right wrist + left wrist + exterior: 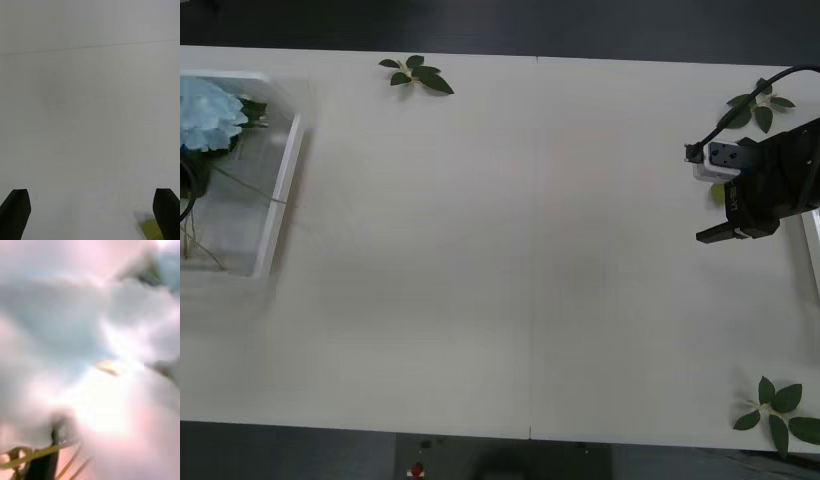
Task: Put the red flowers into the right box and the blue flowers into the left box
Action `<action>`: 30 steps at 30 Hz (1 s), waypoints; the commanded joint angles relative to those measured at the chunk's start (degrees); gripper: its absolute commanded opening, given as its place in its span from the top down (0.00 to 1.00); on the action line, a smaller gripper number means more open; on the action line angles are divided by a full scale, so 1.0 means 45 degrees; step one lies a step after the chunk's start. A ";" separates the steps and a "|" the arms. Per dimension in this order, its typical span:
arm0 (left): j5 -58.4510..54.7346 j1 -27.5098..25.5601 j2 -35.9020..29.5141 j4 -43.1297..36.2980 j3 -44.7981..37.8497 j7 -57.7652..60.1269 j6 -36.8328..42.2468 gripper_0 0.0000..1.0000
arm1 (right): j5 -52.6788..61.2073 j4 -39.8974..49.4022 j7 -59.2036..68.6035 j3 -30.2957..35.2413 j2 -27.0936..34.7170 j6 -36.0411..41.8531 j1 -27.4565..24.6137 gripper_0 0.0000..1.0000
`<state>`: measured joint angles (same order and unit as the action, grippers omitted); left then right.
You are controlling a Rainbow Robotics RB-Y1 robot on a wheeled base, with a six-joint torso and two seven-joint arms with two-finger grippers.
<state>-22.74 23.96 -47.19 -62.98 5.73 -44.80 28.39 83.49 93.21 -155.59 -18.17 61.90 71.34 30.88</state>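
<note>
My left wrist camera gave me only blur: pale washes, a dark finger (45, 465) and some yellowish stems, so I could not tell how the left gripper stood. From the front, the left box (285, 185) sat at the table's (510, 250) left edge, cut off by the frame, with a blue flower (208, 113) lying in it, thin stems trailing across its floor. The right gripper (90, 215) hung over bare table at the right side, fingers spread wide and holding nothing. Loose leaf sprigs (418, 75) lay near the table's edges
</note>
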 commanded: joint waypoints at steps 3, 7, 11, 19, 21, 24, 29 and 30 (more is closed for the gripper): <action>0.0052 0.0164 -0.0255 -0.0185 -0.0121 0.0288 -0.0098 0.00 | 0.0098 0.0108 0.0131 0.0151 0.0307 -0.0092 0.0403 0.05; 0.0072 0.0164 -0.0255 -0.0165 -0.0140 0.0249 -0.0098 0.00 | 0.0098 0.0108 0.0131 0.0151 0.0307 -0.0092 0.0403 0.04; 0.0072 0.0164 -0.0255 -0.0263 -0.0218 0.0132 0.0175 0.00 | 0.0098 0.0108 0.0131 0.0151 0.0307 -0.0092 0.0403 0.05; -0.0065 0.0164 -0.0899 -0.2548 -0.0609 -0.0122 0.4531 0.00 | 0.0098 0.0108 0.0131 0.0151 0.0307 -0.0092 0.0403 0.05; -0.0319 0.0164 -0.1153 -0.3173 -0.0726 -0.0434 0.5761 0.00 | 0.0098 0.0108 0.0131 0.0151 0.0307 -0.0092 0.0403 0.05; -0.1061 0.0164 -0.1368 -0.4325 -0.1429 -0.1665 0.8007 0.00 | 0.0098 0.0108 0.0131 0.0151 0.0307 -0.0092 0.0403 0.04; -0.2330 0.0164 -0.1407 -0.6337 -0.3363 -0.3618 1.2089 0.00 | 0.0098 0.0108 0.0131 0.0151 0.0307 -0.0092 0.0403 0.05; -0.2565 0.0164 -0.1407 -0.6552 -0.3578 -0.3891 1.2499 0.00 | 0.0098 0.0108 0.0131 0.0151 0.0307 -0.0092 0.0403 0.05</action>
<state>-32.38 23.96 -51.54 -88.55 -6.64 -60.74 81.07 83.49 93.20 -155.59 -18.17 61.90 71.34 30.88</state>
